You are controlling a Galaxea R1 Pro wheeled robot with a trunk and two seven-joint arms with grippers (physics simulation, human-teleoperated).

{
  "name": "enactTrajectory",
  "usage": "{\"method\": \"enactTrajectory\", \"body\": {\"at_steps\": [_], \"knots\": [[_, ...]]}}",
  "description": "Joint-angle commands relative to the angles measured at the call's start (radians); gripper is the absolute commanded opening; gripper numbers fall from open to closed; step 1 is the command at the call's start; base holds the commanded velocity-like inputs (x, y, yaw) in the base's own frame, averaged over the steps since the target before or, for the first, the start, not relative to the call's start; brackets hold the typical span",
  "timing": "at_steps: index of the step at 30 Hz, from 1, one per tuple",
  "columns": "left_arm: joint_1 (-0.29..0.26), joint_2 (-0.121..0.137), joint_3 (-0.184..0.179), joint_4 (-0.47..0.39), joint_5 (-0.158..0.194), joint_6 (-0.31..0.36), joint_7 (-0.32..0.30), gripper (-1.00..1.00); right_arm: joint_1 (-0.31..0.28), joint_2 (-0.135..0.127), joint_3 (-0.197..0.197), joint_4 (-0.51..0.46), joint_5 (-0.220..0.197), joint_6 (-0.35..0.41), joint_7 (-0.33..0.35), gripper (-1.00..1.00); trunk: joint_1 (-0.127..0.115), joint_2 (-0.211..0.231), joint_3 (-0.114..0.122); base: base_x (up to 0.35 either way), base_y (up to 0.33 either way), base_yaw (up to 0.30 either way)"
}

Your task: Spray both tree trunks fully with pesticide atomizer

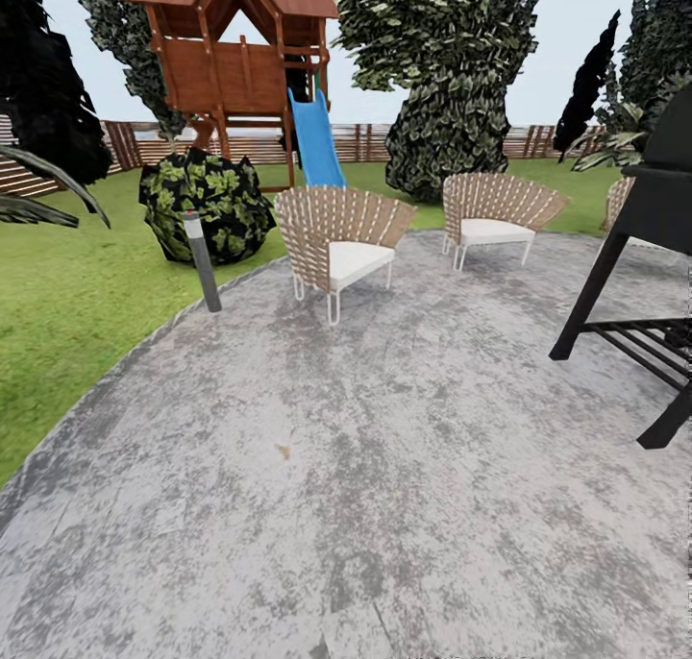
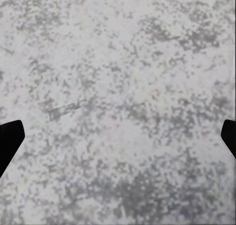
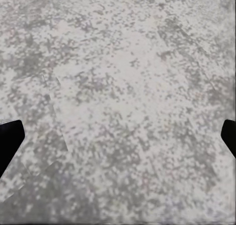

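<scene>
A round patio [image 1: 384,467] of mottled grey stone spreads under the robot, and everything else is placed around it. Two woven chairs with white seat cushions stand on its far part: one chair [image 1: 341,236] near the middle, a second chair [image 1: 495,215] beyond it toward the right. A sliver of what may be a third woven chair [image 1: 617,203] shows behind the grill, too cut off to be sure. One black grill [image 1: 644,256] on slanted legs stands at the patio's right edge, cropped by the frame. One short grey bollard light [image 1: 202,260] rises at the patio's left rim, where stone meets the lawn [image 1: 77,294]. Past that rim sits one rounded, leafy bush [image 1: 207,203], and behind it one wooden play tower [image 1: 235,54] with a single blue slide [image 1: 315,140]. One bulky, dark, blocky-leaved tree [image 1: 437,73] stands beyond the chairs, its trunk hidden by foliage. A brown slat fence [image 1: 538,140] closes the lawn's far side. Dark foliage is cut off at both upper corners.

The pesticide atomizer cannot be made out anywhere on the lawn or patio.

The left gripper [image 2: 118,136] points at bare patio stone, its two dark fingertips [image 2: 9,139] far apart at the picture's edges, holding nothing. The right gripper [image 3: 118,136] is spread just as wide over the same stone, also empty-handed.
</scene>
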Motion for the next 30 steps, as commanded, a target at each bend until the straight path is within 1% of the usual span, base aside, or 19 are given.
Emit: {"method": "enactTrajectory", "body": {"at_steps": [1, 8, 17, 22, 30], "knots": [[0.0, 0.0, -0.001, 0.0, -0.001, 0.001, 0.0, 1.0, 0.0, 0.0, 0.0, 0.0, 0.0, 0.0, 0.0, 1.0, 0.0, 0.0, -0.001, 0.0, -0.004, -0.226], [-0.005, 0.0, 0.001, -0.012, 0.007, -0.001, 0.0, 1.0, 0.0, 0.001, 0.0, 0.0, 0.0, 0.0, 0.0, 1.0, 0.0, 0.0, -0.009, 0.0, -0.001, -0.226], [0.001, 0.008, 0.006, 0.002, 0.012, -0.003, 0.001, 1.0, 0.0, 0.002, 0.002, 0.0, 0.001, 0.0, 0.0, 1.0, 0.0, 0.0, -0.019, 0.0, 0.0, -0.227], [0.0, 0.009, 0.008, 0.021, 0.014, -0.003, 0.002, 1.0, 0.0, 0.003, 0.0, 0.0, 0.001, 0.0, 0.0, 1.0, 0.0, 0.0, -0.024, 0.006, 0.0, -0.227], [0.0, 0.01, 0.008, 0.026, 0.014, -0.003, 0.002, 1.0, 0.0, 0.003, 0.0, 0.001, 0.001, 0.0, -0.001, 1.0, 0.0, 0.0, -0.033, 0.044, 0.0, -0.227]]}}
